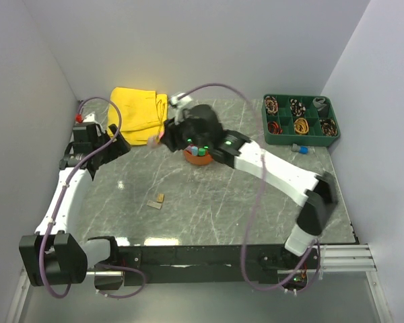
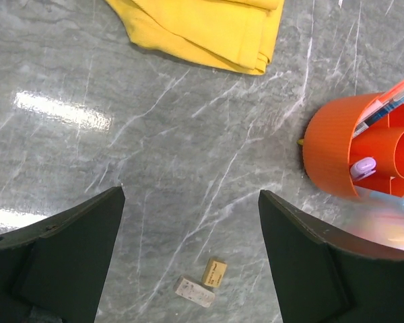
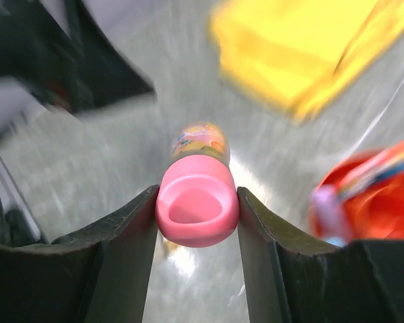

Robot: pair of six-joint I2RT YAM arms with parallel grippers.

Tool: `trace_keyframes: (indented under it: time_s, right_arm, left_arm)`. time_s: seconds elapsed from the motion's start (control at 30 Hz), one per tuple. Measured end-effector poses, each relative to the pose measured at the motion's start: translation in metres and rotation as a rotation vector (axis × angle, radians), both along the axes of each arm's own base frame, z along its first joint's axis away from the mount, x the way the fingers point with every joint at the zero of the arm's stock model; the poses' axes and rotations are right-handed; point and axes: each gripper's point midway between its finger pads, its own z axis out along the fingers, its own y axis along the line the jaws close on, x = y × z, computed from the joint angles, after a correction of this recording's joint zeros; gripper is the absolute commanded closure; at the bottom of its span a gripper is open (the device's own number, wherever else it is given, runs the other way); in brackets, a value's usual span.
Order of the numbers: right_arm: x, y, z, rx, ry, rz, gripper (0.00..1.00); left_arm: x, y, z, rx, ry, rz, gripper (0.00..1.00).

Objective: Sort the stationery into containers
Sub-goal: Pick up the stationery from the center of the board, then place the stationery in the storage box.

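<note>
Clamping the pink-capped tube (image 3: pixel 197 202) by its cap, right gripper (image 3: pixel 196 219) hovers beside the orange organiser (image 2: pixel 330 158).
Left gripper (image 2: pixel 192 222) gapes wide and empty beyond and to the left of two small erasers (image 2: pixel 214 272), near-left of the organiser.

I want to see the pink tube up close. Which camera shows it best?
The right wrist view: the pink-capped tube fills the middle, squeezed between the right fingers. The top view shows only a tiny pale speck by the yellow cloth. The left wrist view does not clearly show it.
</note>
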Motion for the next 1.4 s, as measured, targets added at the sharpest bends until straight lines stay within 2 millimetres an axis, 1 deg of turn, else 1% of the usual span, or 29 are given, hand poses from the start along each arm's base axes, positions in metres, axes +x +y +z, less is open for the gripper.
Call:
trace_keyframes:
  time_s: [0.03,0.07,0.1,0.13,0.2,0.23,0.27,0.3,0.37,0.4,0.43,0.47,0.53,0.57,0.63,0.67,0.73,0.77,0.83,1.0,1.1,1.27,1.4]
  right_arm:
    - [0.002,-0.005,0.02,0.046,-0.059,0.0,1.0]
    - [0.005,-0.015,0.044,0.101,-0.141,-0.004,1.0]
    - [0.008,-0.024,0.061,0.135,-0.199,-0.015,1.0]
    - [0.013,-0.031,0.072,0.154,-0.241,-0.026,1.0]
    - [0.03,-0.045,0.09,0.188,-0.328,-0.059,1.0]
    - [0.04,-0.051,0.094,0.193,-0.355,-0.075,1.0]
    - [0.049,-0.056,0.093,0.187,-0.367,-0.091,1.0]
    - [0.062,-0.064,0.088,0.167,-0.378,-0.113,1.0]
    - [0.08,-0.071,0.079,0.118,-0.378,-0.133,1.0]
    - [0.095,-0.076,0.073,0.065,-0.37,-0.142,1.0]
    - [0.105,-0.076,0.072,0.037,-0.37,-0.145,1.0]
    - [0.121,-0.08,0.072,-0.005,-0.362,-0.149,1.0]
    - [0.143,-0.084,0.079,-0.056,-0.35,-0.147,1.0]
    - [0.156,-0.087,0.088,-0.078,-0.356,-0.146,1.0]
    - [0.172,-0.098,0.105,-0.108,-0.371,-0.139,1.0]
    - [0.175,-0.102,0.11,-0.122,-0.377,-0.129,1.0]
    - [0.176,-0.118,0.117,-0.173,-0.389,-0.099,1.0]
    - [0.173,-0.126,0.114,-0.203,-0.383,-0.082,1.0]
    - [0.161,-0.134,0.103,-0.257,-0.353,-0.031,1.0]
    - [0.123,-0.128,0.055,-0.351,-0.204,0.128,1.0]
    - [0.105,-0.121,0.034,-0.373,-0.124,0.198,1.0]
    - [0.09,-0.117,0.014,-0.408,-0.06,0.25,1.0]
    - [0.086,-0.118,0.004,-0.43,-0.03,0.264,1.0]
  left_arm:
    - [0.001,-0.001,-0.001,-0.001,0.003,-0.006,0.14]
    - [0.004,-0.002,-0.001,-0.002,0.007,-0.018,0.15]
    - [0.006,-0.003,-0.001,-0.001,0.009,-0.028,0.15]
    - [0.01,-0.004,-0.001,0.0,0.012,-0.038,0.15]
    - [0.015,-0.004,-0.002,0.005,0.02,-0.054,0.15]
    - [0.018,-0.005,-0.003,0.007,0.024,-0.062,0.15]
    - [0.021,-0.005,-0.005,0.009,0.032,-0.067,0.15]
    - [0.025,-0.005,-0.006,0.013,0.037,-0.074,0.15]
    - [0.03,-0.004,-0.009,0.02,0.048,-0.086,0.15]
    - [0.033,-0.004,-0.01,0.024,0.055,-0.09,0.15]
    - [0.036,-0.004,-0.011,0.028,0.058,-0.094,0.15]
    - [0.04,-0.003,-0.012,0.034,0.063,-0.099,0.15]
    - [0.046,-0.002,-0.012,0.041,0.066,-0.105,0.14]
    - [0.049,-0.002,-0.013,0.043,0.068,-0.107,0.14]
    - [0.052,-0.002,-0.013,0.049,0.07,-0.112,0.12]
    - [0.054,-0.001,-0.014,0.053,0.07,-0.115,0.12]
    - [0.056,-0.001,-0.015,0.055,0.072,-0.117,0.12]
    - [0.057,-0.001,-0.015,0.057,0.072,-0.118,0.12]
    - [0.057,-0.001,-0.016,0.058,0.074,-0.119,0.12]
    - [0.058,-0.001,-0.018,0.057,0.078,-0.12,0.12]
    - [0.058,-0.001,-0.02,0.056,0.083,-0.12,0.12]
    - [0.058,-0.001,-0.021,0.055,0.085,-0.119,0.12]
    - [0.058,-0.001,-0.021,0.055,0.085,-0.119,0.12]
